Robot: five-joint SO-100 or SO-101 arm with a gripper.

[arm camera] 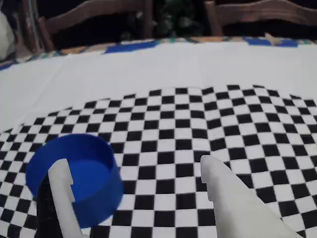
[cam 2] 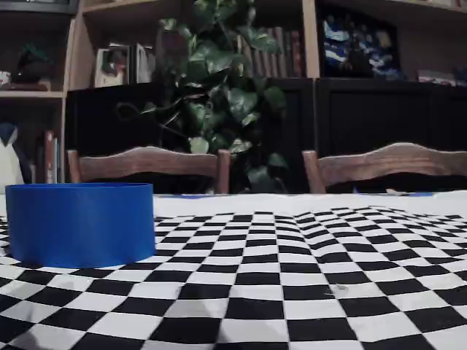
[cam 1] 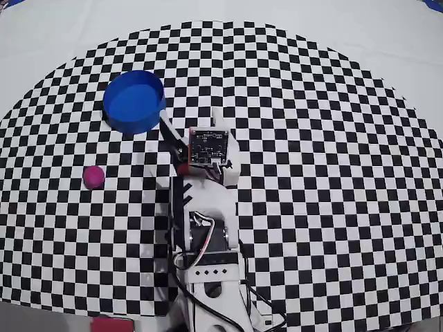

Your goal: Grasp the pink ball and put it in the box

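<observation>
— Looking from overhead, where's the pink ball (cam 1: 94, 177)?
— Left of the arm, well apart from the gripper (arm camera: 133, 171), below the box (cam 1: 133, 101).
— And the wrist view?
— No ball; fingers (arm camera: 62, 181) spread wide, empty, box at the left one.

The arm reaches forward, its end effector (arm camera: 136, 171) empty, with jaws spread wide apart.

Overhead view: box (cam 1: 133, 101) sits toward the table's (cam 1: 332, 138) far-left part, ball (cam 1: 93, 177) nearer the left edge, in front of it.
</observation>
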